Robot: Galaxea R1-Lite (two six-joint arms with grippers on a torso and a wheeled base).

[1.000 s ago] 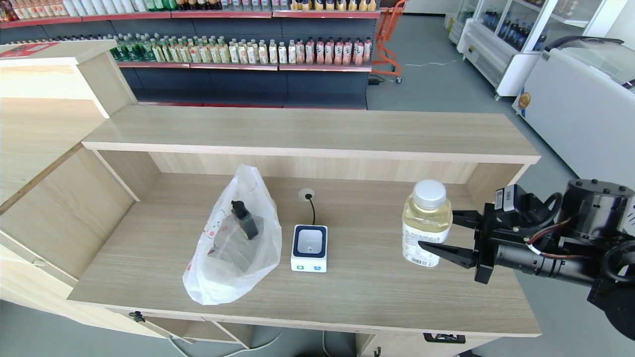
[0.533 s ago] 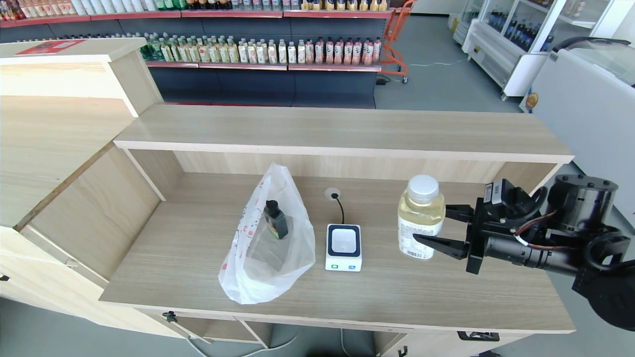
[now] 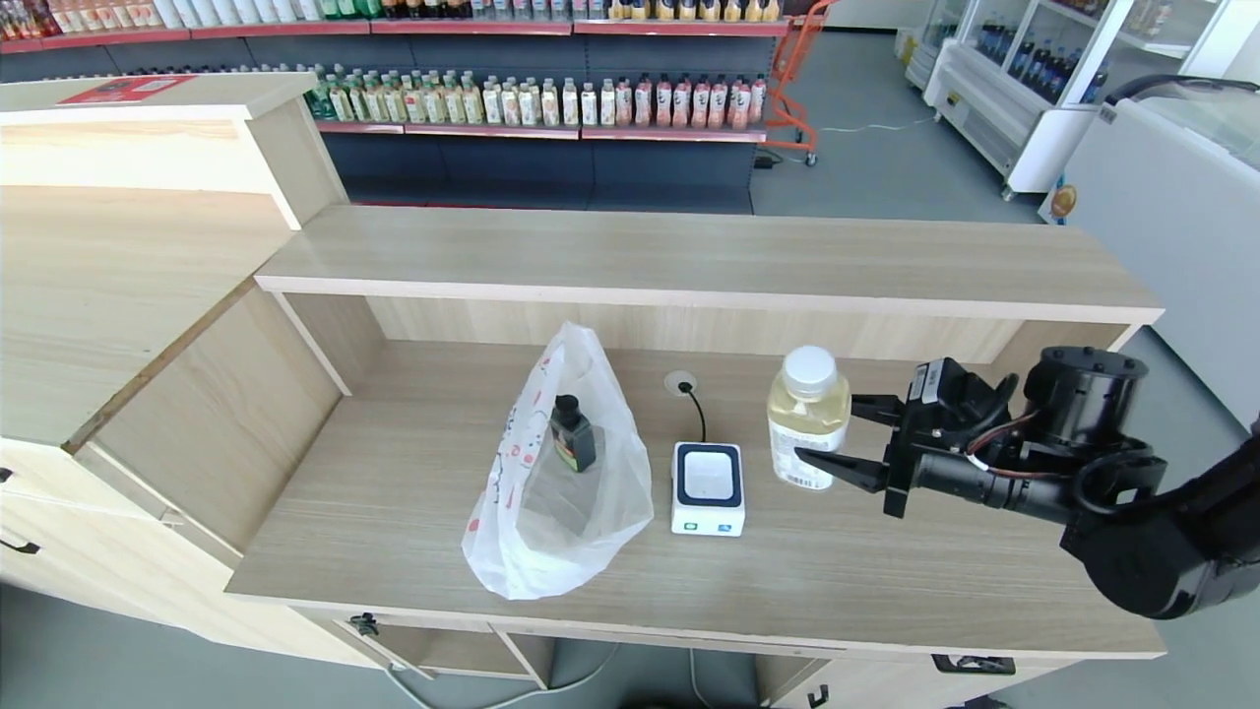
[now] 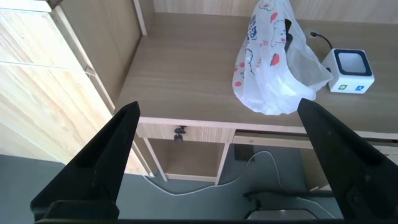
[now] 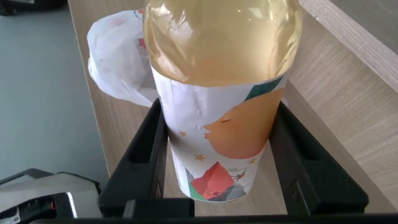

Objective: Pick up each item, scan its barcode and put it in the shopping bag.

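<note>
Over the last second the right tool [image 3: 832, 430] has carried the bottle [image 3: 807, 414] sideways towards the scanner [image 3: 707, 475], closing much of the gap between them; the head view has also swung, so the whole scene sits differently in it. The right tool's two black fingers are clamped on the lower, labelled part of the bottle, one on each side. The bottle is upright, holds pale yellow liquid and has a white cap. It is now held in the air just beside the scanner, on the scanner's right, not touching it. The scanner is a small white box with a dark-framed window facing up, resting on the bench [image 3: 787, 581], with a black cable [image 3: 697, 414] running back to a hole in the bench top. Just to its left sits the white plastic shopping bag [image 3: 561, 492], mouth up, with a small dark bottle [image 3: 572, 433] upright inside. The left tool [image 4: 217, 158] hangs off the near left edge of the bench, its fingers wide apart and holding nothing.
</note>
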